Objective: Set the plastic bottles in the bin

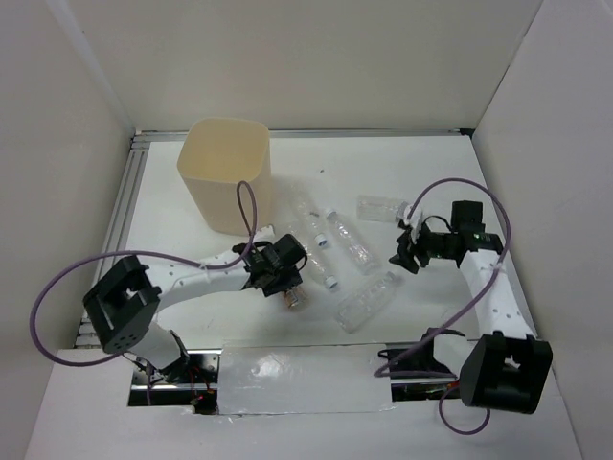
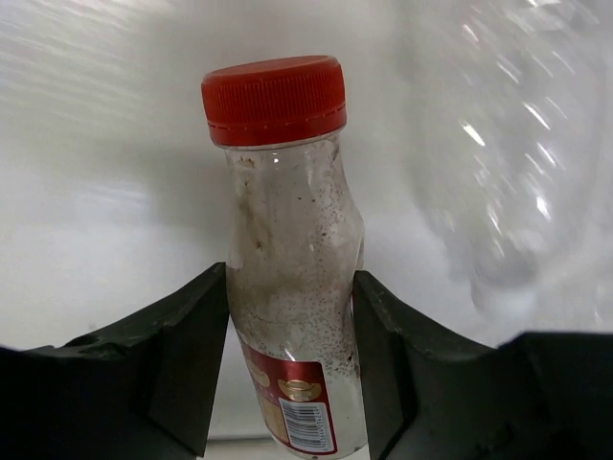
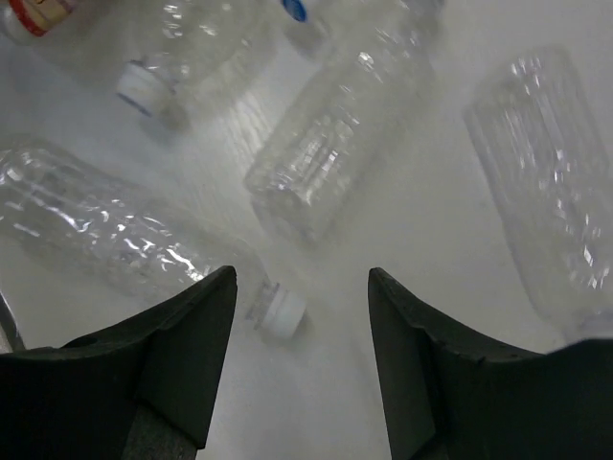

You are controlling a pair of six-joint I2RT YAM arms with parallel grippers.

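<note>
My left gripper (image 2: 290, 287) is shut on a clear bottle with a red cap (image 2: 275, 99) and a red label; both jaws press its waist. In the top view this bottle (image 1: 294, 299) lies under the left gripper (image 1: 285, 280), in front of the cream bin (image 1: 227, 172). Several clear plastic bottles lie on the table to its right (image 1: 349, 241) (image 1: 369, 299) (image 1: 381, 207). My right gripper (image 1: 403, 251) hangs open above them. In the right wrist view a white-capped bottle (image 3: 105, 235) lies by the left finger, its cap (image 3: 281, 311) just inside the open jaws (image 3: 302, 287).
White walls close in the table (image 1: 172, 230) on the left, the back and the right. A silver taped strip (image 1: 297, 379) runs along the near edge between the arm bases. Purple cables loop over both arms.
</note>
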